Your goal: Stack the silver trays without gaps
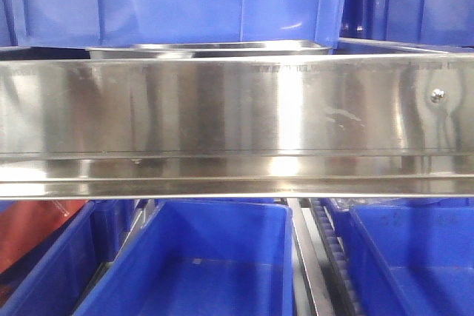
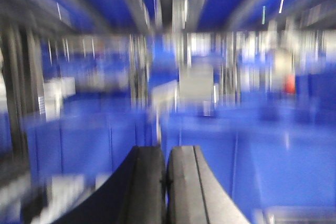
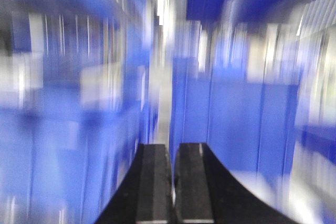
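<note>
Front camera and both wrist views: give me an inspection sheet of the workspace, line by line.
Surface: steel shelf rail spans the front view, one screw at right.
Job's things: silver tray, only its rim shows above the rail; stacked or single cannot be told.
Clutter: blue bins below and behind; a red item lower left.
Grippers: left gripper and right gripper, fingers together, nothing between.
Cables: nothing seen.
Surroundings: wrist views motion-blurred, mostly blue.

No legible text, label or number anywhere.
</note>
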